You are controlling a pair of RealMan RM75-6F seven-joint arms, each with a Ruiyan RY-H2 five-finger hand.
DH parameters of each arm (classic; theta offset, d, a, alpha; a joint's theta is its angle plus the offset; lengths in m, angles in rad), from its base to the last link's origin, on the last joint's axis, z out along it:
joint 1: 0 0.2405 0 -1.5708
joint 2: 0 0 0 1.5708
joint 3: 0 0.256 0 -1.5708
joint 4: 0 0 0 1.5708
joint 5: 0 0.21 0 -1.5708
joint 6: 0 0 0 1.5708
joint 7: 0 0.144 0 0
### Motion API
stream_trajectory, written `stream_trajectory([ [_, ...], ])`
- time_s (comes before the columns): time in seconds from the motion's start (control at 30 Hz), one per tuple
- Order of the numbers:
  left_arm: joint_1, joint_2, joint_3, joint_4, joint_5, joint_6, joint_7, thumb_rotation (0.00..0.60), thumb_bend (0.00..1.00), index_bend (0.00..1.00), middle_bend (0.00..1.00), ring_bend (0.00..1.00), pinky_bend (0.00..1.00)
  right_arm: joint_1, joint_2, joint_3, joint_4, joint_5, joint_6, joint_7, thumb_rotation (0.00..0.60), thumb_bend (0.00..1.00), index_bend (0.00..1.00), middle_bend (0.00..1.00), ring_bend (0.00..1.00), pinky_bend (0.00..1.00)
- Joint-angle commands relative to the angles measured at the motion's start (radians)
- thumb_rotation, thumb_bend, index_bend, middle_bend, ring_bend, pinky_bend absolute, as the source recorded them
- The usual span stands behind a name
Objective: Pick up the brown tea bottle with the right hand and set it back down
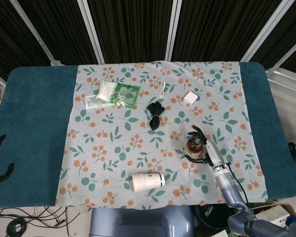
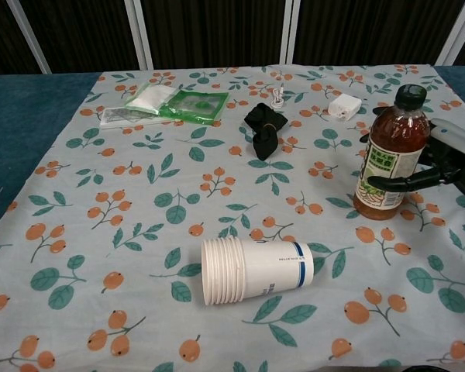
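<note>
Near the right edge of the floral tablecloth (image 2: pixel 101 232), the brown tea bottle (image 2: pixel 390 155) stands upright, the right hand (image 2: pixel 442 167) wrapped around it, apparently gripping; its base seems to rest on the cloth.

Counter (image 1: pixel 34 128): teal, napped covering, rounded corners, spanning most of the head view. Floral cloth (image 1: pixel 113 143): pale, printed with orange berries and green leaves, laid over the counter's middle, teal left bare at both ends. Backdrop (image 1: pixel 133 27): black ribbed panels behind the far edge, divided by white slanted posts (image 1: pixel 173 27). Floor: pale grey, showing at right beyond the counter; tangled dark cables (image 1: pixel 19 222) at lower left, cardboard box (image 1: pixel 281 217) with small items at lower right. Lighting: even, diffuse, soft shadows only.
</note>
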Motion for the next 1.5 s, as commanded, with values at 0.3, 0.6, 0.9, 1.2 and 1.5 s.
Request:
stream_trajectory([
  [0.3,0.0,0.004,0.0,-0.005,-0.007,-0.004,0.002,0.6,0.37,0.03,0.0,0.0,0.0,0.023,-0.021,0.039,0.034,-0.014,0.045,0.028,0.6,0.36,0.36,0.45,0.5,0.61],
  [0.6,0.0,0.007,0.002,-0.009,-0.007,-0.006,0.001,0.6,0.37,0.03,0.0,0.0,0.0,0.102,0.201,0.086,-0.168,-0.063,-0.006,-0.091,0.6,0.36,0.44,0.54,0.59,0.68],
  [0.9,0.001,0.006,0.002,-0.013,0.0,0.0,0.004,0.6,0.37,0.04,0.0,0.0,0.0,0.173,0.493,0.137,-0.445,-0.022,-0.119,-0.787,0.6,0.37,0.44,0.51,0.56,0.63],
  [1.2,0.005,0.005,0.001,-0.009,0.005,0.01,-0.004,0.6,0.37,0.04,0.0,0.0,0.0,0.181,0.531,0.148,-0.572,0.007,-0.014,-1.502,0.6,0.36,0.45,0.5,0.53,0.61],
  [1.5,0.005,0.006,0.001,-0.009,0.004,0.009,-0.009,0.6,0.37,0.04,0.0,0.0,0.0,0.188,0.552,0.219,-0.777,0.118,-0.062,-1.18,0.6,0.36,0.45,0.51,0.53,0.61],
])
